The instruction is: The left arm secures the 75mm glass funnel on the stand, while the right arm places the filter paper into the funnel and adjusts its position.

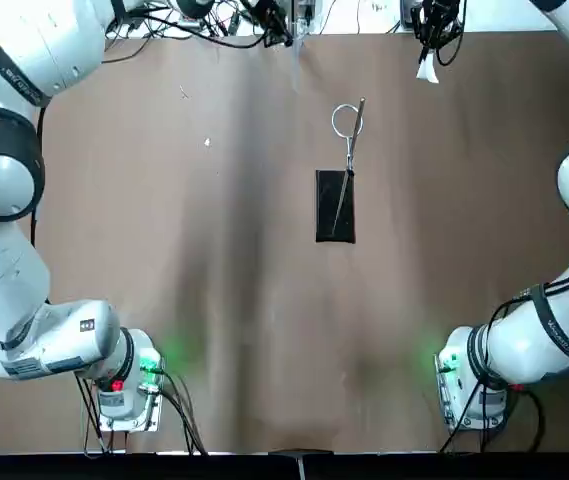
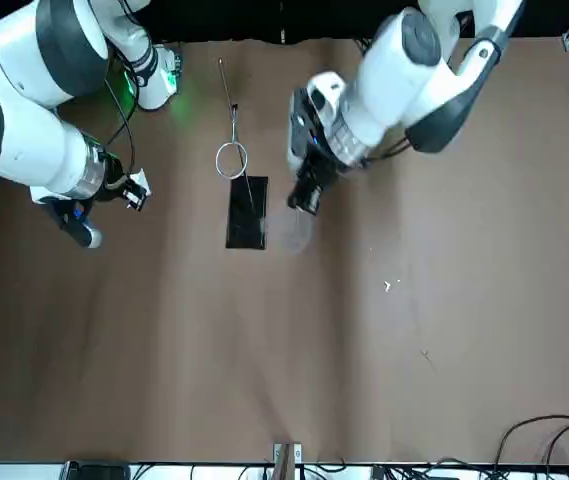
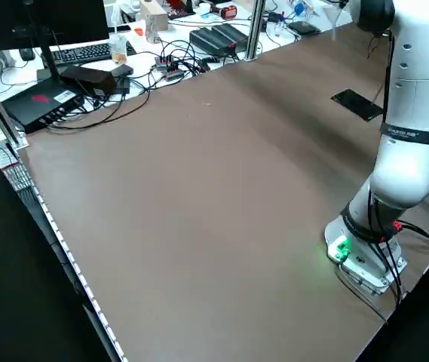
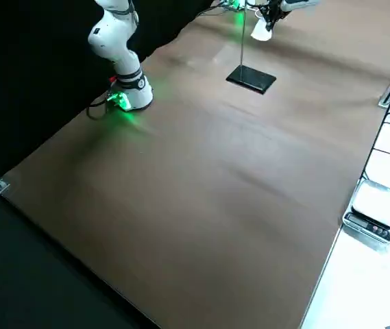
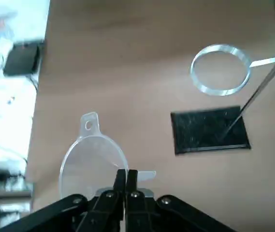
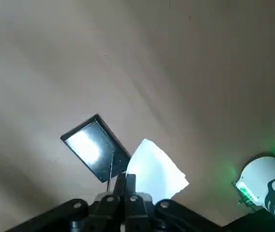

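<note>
Funnel, the clear glass cone with a short stem (image 5: 91, 159), is hanging off the left arm's black two-finger gripper (image 5: 126, 172). Those fingers are pinched together on it, with the round mouth on one side of them and the stem poking out on the other. The rim also has a little see-through tab with a hole in it (image 5: 90, 124). Left gripper is up over the far part of the brown tabletop (image 1: 254, 330), on the left side of the stand, so the funnel is near the wire ring but apart from it.

The stand itself has a flat black rectangular base (image 1: 326, 220) flat on the table, a thin metal rod (image 1: 342, 200) and a small round wire ring (image 1: 333, 122) up high, held out toward the far side.

Right arm's matching black gripper (image 6: 125, 178) is over the far part of the table too, on the right side of the stand. Its fingers are closed in tight on the opaque white folded filter paper (image 6: 155, 171), which sticks out past the tips, roughly cone-shaped and well apart from the funnel. Also, a tiny white scrap (image 1: 207, 142) is lying on the tabletop, left of the stand.
</note>
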